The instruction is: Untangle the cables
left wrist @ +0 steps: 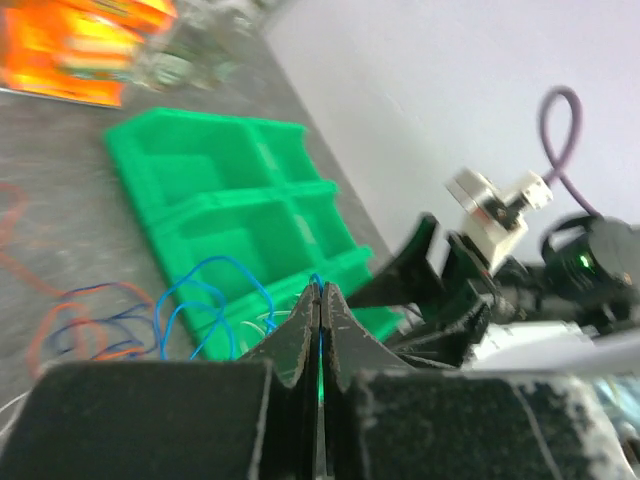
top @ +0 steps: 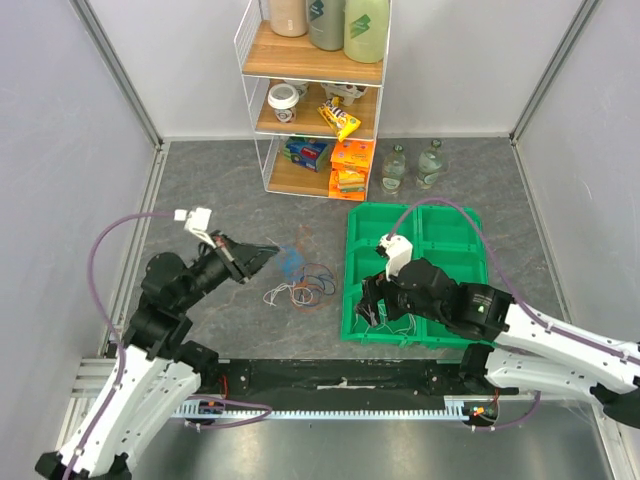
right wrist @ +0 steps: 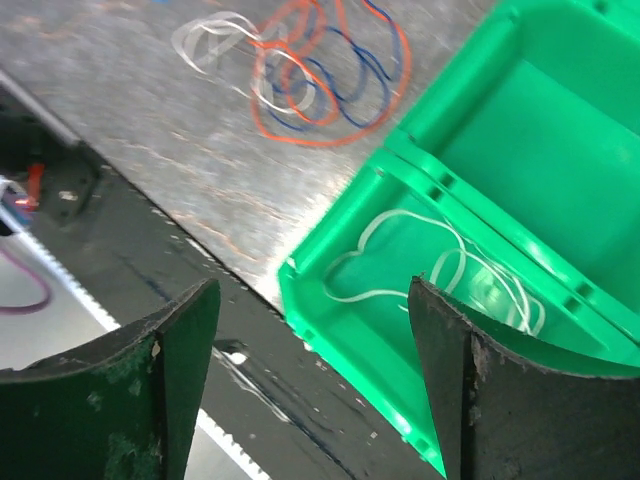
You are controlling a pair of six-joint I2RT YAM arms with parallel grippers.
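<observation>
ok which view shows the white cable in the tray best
Right wrist: the white cable lies in clear loops in one corner compartment of the tray. Top external shows only tiny faint strands; left wrist is too blurred to show it.

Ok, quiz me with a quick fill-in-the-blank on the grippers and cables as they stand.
1. The left gripper is shut on a thin cable coloured ____.
2. The right gripper, above the green tray, has its jaws ____.
3. The loose cable lying in that tray is ____.
Missing words: blue; open; white.
</observation>
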